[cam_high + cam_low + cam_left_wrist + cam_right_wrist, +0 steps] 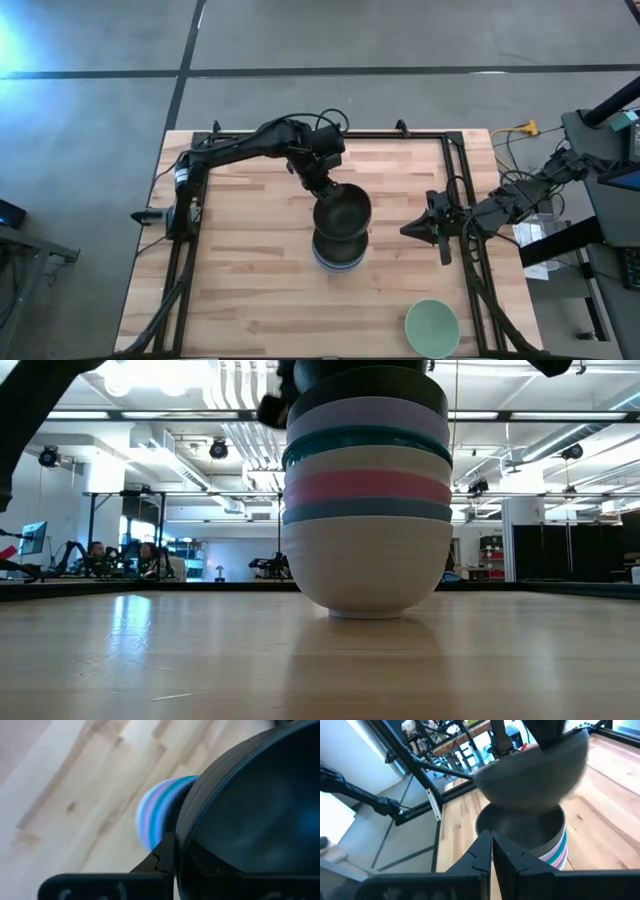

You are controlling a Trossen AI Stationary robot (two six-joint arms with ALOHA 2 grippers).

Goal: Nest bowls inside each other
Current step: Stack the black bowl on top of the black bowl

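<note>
Bowls look light, rigid and slick; the left gripper [325,187] pinches the black bowl [341,212] by its rim above the centre-frame stack [338,254]; the right gripper [412,229] is pressed together.

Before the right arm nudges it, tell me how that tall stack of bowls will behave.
The stack of bowls would probably tip rather than slide: it stands tall on one narrow white base. The glossy rims look slippery, so layers may shift. The left hand holds a black bowl over it, adding height.
</note>
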